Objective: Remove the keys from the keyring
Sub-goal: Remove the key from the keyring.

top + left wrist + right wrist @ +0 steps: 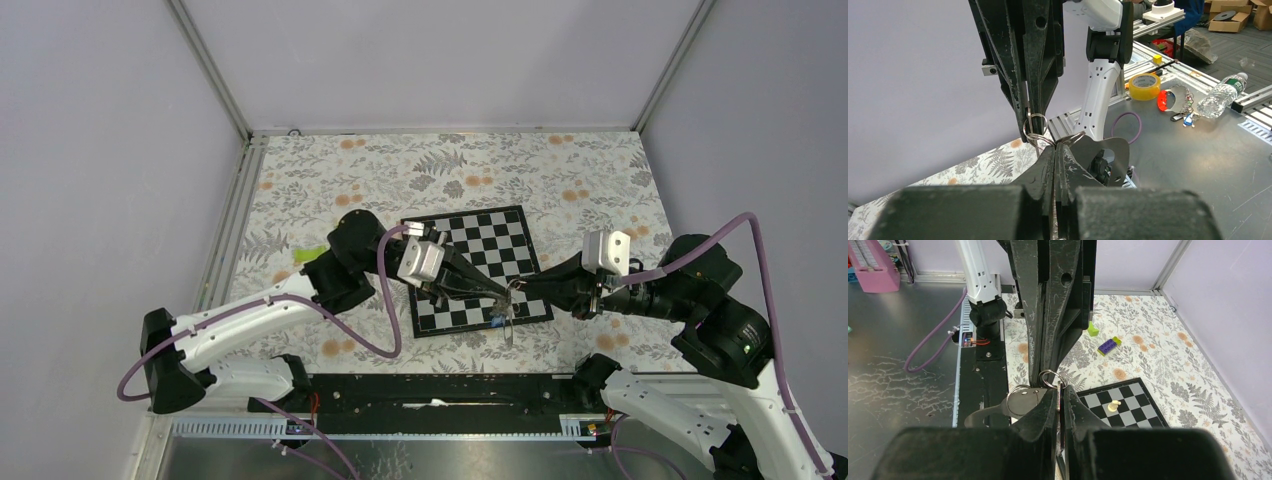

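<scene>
Both grippers meet tip to tip above the chessboard's (487, 243) near right corner. My left gripper (505, 291) (1055, 148) is shut on the keyring's wire rings (1036, 128). The grey-brown strap (1112, 154) hangs just behind its tips; it also shows in the right wrist view (1020, 401). In the top view the strap and blue clip (498, 322) dangle below the tips. My right gripper (523, 287) (1060, 389) is shut on a thin flat key held edge-on (1060, 405), with a small ring (1048, 377) at its top. No other keys show clearly.
A pale pawn (1114, 405) stands on the chessboard. A purple-and-yellow stick (1108, 346) and a lime-green piece (1092, 330) (310, 253) lie on the floral cloth left of the board. The black base rail (440, 385) runs along the near edge.
</scene>
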Tool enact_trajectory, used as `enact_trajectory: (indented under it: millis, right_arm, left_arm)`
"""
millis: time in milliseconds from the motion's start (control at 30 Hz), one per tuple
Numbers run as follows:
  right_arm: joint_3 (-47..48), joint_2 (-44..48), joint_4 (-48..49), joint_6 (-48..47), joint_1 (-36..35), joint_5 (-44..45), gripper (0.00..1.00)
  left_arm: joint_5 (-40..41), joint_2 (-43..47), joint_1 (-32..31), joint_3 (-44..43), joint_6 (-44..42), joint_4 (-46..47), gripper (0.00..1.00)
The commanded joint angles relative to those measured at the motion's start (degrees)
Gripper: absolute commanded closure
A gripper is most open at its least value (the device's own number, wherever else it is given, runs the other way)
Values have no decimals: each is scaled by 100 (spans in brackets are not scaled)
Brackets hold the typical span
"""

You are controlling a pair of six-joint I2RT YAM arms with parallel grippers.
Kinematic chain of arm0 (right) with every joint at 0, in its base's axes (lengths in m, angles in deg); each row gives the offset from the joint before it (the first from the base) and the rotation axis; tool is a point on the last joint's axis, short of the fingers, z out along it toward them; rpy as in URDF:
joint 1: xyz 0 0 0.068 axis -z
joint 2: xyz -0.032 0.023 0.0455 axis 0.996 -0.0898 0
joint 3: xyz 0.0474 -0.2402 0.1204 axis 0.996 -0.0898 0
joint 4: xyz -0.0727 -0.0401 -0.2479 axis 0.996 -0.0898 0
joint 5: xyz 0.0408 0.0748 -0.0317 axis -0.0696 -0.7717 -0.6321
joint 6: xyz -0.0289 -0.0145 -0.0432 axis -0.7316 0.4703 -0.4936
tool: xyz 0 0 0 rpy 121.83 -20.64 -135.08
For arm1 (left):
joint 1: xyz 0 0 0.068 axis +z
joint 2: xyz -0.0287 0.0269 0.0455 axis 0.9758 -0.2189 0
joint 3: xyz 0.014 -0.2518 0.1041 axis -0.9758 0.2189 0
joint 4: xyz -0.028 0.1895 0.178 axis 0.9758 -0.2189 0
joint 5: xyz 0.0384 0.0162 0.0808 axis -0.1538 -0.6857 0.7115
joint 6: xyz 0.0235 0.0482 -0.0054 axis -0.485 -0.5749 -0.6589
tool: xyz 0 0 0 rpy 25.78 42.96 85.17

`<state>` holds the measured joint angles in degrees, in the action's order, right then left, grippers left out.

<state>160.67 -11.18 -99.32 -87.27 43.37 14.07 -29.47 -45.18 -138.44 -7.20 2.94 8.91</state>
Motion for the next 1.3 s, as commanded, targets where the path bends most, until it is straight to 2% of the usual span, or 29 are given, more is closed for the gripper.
enact_trajectory:
  millis: [0,200,633,933,1267]
  right_arm:
    - [159,-50,-89,-150,-8,118,100]
    - [294,-151,-303,-272,-14,128,100]
    - [405,-173,-464,-293,-3,72,100]
    - [860,-467,-1053,-603,-17,-5,100]
    - [1025,-551,-1163,-661,-15,-47,100]
  left_arm:
    - [76,-45,9,-456,-27,10,100]
    - [233,-257,10,-898,-53,-810,100]
    - [510,-528,16,-1332,-99,-1636,100]
    - [542,-611,16,-1735,-465,-2745,100]
    - [1250,-860,75,-2417,-648,-4052,100]
